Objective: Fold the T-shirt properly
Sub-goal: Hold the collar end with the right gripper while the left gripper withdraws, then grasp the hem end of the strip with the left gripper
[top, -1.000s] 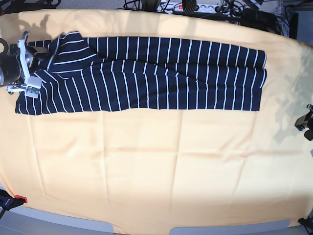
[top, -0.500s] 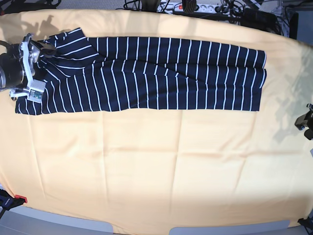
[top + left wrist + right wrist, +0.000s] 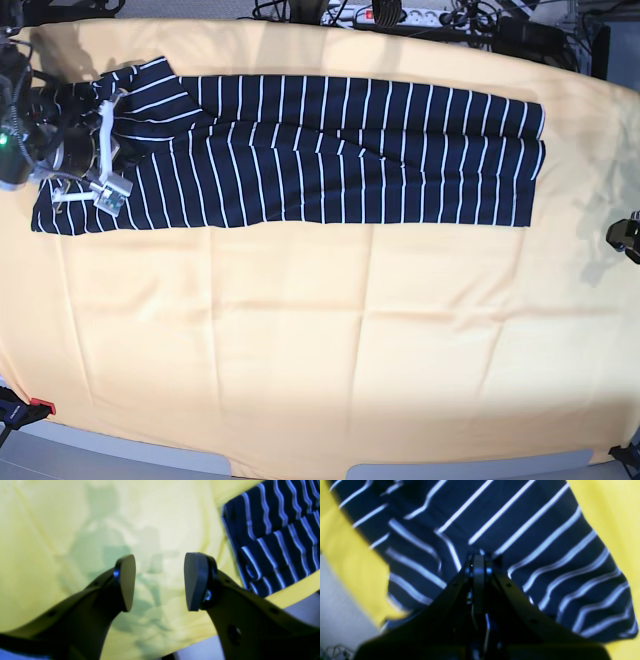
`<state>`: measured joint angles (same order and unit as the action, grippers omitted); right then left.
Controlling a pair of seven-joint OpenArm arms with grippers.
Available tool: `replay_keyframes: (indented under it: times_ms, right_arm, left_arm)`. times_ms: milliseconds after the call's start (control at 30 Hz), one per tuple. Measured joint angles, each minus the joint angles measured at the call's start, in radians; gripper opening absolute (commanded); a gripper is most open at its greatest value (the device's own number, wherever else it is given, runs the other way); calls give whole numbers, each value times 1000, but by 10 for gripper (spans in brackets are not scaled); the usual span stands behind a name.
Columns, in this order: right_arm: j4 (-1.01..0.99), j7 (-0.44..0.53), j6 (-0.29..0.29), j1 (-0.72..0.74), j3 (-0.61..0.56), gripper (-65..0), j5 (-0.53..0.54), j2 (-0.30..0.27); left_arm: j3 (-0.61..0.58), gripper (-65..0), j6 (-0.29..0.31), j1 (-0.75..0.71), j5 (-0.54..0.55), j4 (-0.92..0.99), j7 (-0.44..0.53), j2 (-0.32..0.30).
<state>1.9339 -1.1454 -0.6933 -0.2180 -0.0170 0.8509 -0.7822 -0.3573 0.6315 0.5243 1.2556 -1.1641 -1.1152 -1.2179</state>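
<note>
Right claw [image 3: 478, 562] pinched on T-shirt [image 3: 330, 150] — left claw [image 3: 160, 581] spread.

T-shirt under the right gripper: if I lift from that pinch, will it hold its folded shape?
Probably not. The T-shirt looks like thin, limp cloth, creased around the right gripper, so it would likely drape and unfold. Its long span would probably drag across the yellow cloth.
</note>
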Motion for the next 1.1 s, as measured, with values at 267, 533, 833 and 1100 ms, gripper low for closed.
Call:
replay_keyframes:
  times_ms: [267,533,833,1100]
  right_arm:
    - [-81,48,87,-42,2,-650,-154,65]
    - [-81,47,88,-45,3,-650,-152,71]
    - [-81,47,90,-45,3,-650,-152,71]
    - [-81,47,90,-45,3,-650,-152,71]
  left_arm:
    - [58,-325,55,0,212,256,-177,28]
    - [64,-325,17,-98,211,281,-235,130]
    - [151,-325,-6,-178,220,256,-240,242]
    - [285,-325,-48,-267,230,207,-260,291]
